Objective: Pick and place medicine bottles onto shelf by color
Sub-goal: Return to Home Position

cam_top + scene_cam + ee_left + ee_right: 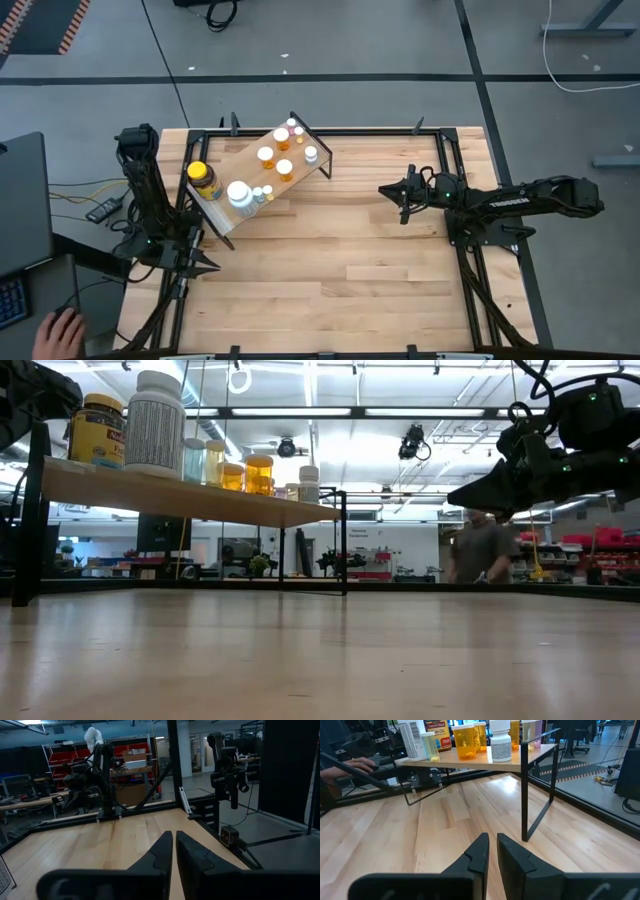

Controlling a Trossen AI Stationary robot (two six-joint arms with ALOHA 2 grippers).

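High view: a light plywood shelf board on a thin black metal frame stands slantwise at the far left part of the butcher-block tabletop, and all the medicine bottles in sight stand on it. An amber jar with a yellow lid sits at the board's near-left end, a large white-capped bottle just beside it, then two tiny vials. Orange vials with white caps and a few smaller white-topped ones fill the far end.

Neither arm touches the shelf. The left gripper hovers well up at the table's left edge, near the shelf's nearest leg, holding nothing — its wrist camera shows the two dark fingers drawn together over bare wood. The right gripper hovers above the table's right half, well apart from the shelf and pointing toward it, fingers likewise together and empty.

A person's hand rests off the table at the lower left, and another person stands in the room behind.
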